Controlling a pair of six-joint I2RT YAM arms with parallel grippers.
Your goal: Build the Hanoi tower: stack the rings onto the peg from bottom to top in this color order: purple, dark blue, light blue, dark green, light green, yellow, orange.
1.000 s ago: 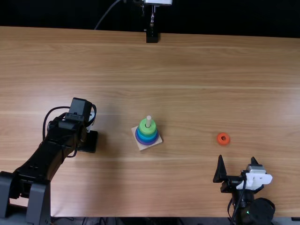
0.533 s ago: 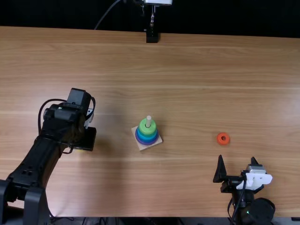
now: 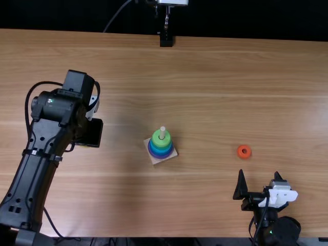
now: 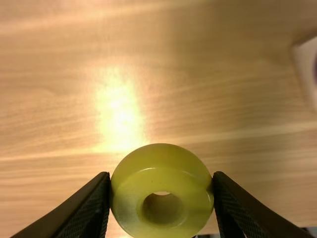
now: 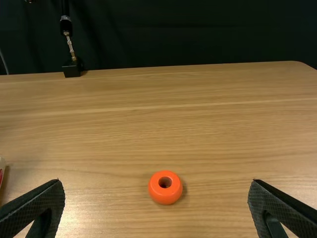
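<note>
Yellow ring (image 4: 161, 157) for the peg (image 3: 162, 131), orange to follow.
The left gripper (image 4: 161, 179) pinches yellow by its outer sides — presumably so the hole stays free for threading over the green-topped stack (image 3: 161, 146). The right gripper (image 3: 259, 173) is spread and empty, the orange ring (image 3: 240, 152) lying on the table (image 3: 205, 77) just beyond it — sensibly left aside, since orange goes on last.

With twelve o'clock straight ahead of the right gripper (image 3: 259, 173), its black fingers (image 5: 38, 208) stood wide apart. At twelve o'clock, the orange ring (image 5: 154, 187) was lying flat on the wooden table (image 5: 208, 124), its hole visible. At eleven, near the far edge, was a black block (image 5: 72, 69) with a metallic rod (image 5: 70, 44). Between nine and ten, a pale thing (image 5: 2, 162) was partly seen. Dark cloth (image 5: 188, 34) hung beyond.
</note>
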